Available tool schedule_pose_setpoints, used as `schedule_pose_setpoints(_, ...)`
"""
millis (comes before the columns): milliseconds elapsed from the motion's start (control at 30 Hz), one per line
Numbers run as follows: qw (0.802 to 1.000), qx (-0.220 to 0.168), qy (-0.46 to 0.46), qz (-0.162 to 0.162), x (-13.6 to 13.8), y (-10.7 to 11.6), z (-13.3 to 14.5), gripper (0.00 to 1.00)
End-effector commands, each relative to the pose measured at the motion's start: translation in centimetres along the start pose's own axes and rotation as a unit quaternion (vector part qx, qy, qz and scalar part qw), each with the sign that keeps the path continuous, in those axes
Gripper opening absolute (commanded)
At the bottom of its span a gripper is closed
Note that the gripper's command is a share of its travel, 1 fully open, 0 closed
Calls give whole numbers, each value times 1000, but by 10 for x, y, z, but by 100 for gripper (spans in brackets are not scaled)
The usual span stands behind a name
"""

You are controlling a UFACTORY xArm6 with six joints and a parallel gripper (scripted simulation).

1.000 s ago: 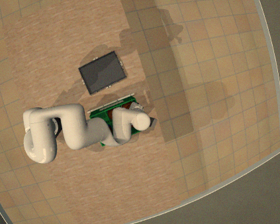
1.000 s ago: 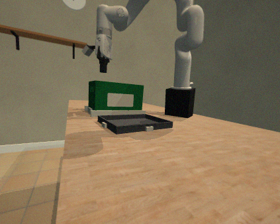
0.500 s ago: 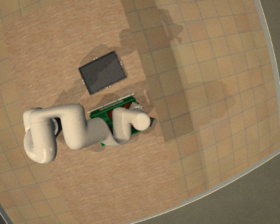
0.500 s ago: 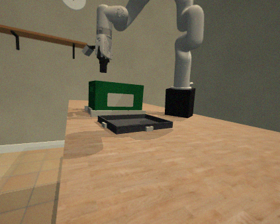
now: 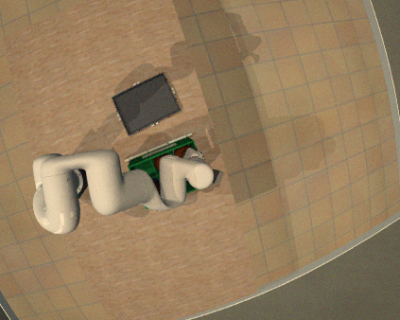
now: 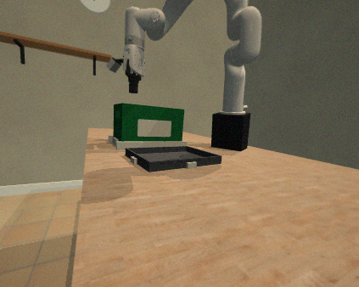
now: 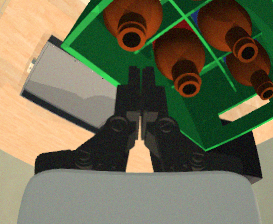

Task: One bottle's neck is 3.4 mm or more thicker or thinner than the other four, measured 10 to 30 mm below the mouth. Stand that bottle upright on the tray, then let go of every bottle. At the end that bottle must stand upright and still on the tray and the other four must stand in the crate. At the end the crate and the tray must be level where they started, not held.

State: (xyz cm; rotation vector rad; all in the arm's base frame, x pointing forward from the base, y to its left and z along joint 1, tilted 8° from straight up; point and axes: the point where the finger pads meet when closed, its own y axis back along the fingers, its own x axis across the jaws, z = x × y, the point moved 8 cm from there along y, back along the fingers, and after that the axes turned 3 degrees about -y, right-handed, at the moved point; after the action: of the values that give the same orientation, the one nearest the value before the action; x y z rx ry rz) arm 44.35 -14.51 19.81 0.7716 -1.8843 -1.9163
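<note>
My gripper is shut with nothing between its fingers, above the green crate. Brown bottles stand in the crate's compartments. The wrist view shows one bottle at upper left, one in the middle, one at upper right and one at far right. A sliver of another brown bottle shows at the top edge. I cannot tell which neck differs. The dark tray lies level beside the crate and is empty.
A pale strip runs along the crate's side facing the tray. Small pale blocks sit against the tray's sides. The arm's black base block stands on the table. A wall shelf is in the background behind the arm.
</note>
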Motion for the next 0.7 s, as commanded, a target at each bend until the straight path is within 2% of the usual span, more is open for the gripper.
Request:
schedule_pose_setpoints(0,1000,1,-1,-1,41,4,1,0)
schedule_pose_setpoints(133,1000,1,0,-1,67,5,5,0)
schedule_pose_setpoints(200,1000,1,0,-1,67,5,5,0)
schedule_pose_setpoints(233,1000,1,0,-1,85,5,9,0)
schedule_pose_setpoints(667,1000,1,-1,-1,159,3,35,0)
